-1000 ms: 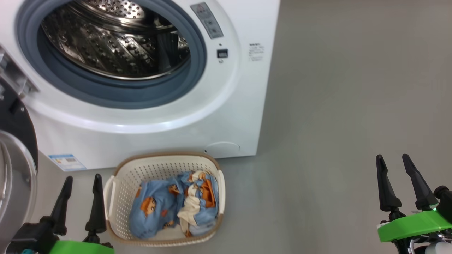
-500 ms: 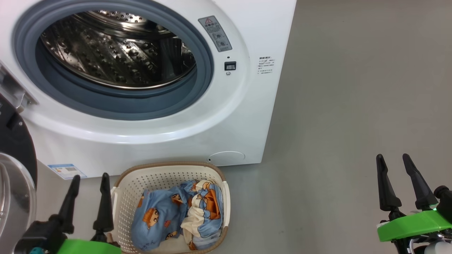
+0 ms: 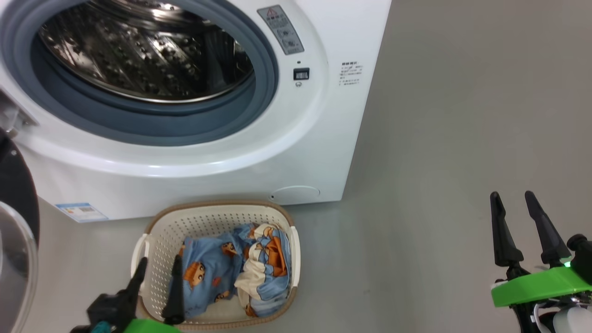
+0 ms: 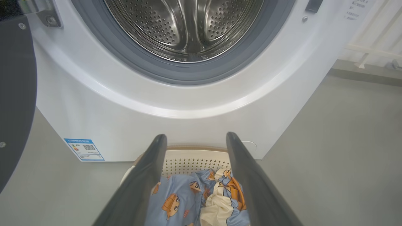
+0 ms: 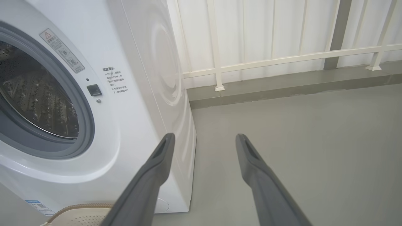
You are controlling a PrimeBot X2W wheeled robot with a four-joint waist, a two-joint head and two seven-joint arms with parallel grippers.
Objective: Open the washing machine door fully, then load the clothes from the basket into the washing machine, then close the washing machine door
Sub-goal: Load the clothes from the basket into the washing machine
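The washing machine (image 3: 296,152) stands at the upper left with its steel drum (image 3: 143,51) exposed. The washing machine door (image 3: 16,231) is swung open at the left edge, black with a glass bowl. On the floor in front sits the basket (image 3: 217,205), holding the light-blue cartoon-print clothes (image 3: 217,273). My left gripper (image 3: 159,260) hangs open over the basket's left part, fingers pointing at the clothes (image 4: 185,201), with nothing between them. My right gripper (image 3: 511,195) is open and empty, far to the right over bare floor.
Grey floor (image 3: 439,162) stretches to the right of the machine. In the right wrist view a white railing (image 5: 282,59) and a low kerb run along the wall behind. A small blue label (image 3: 79,211) marks the machine's lower left front.
My left gripper has moved right, from beside the basket's left handle to over its left part. The head camera has shifted slightly. The right gripper has hardly moved.
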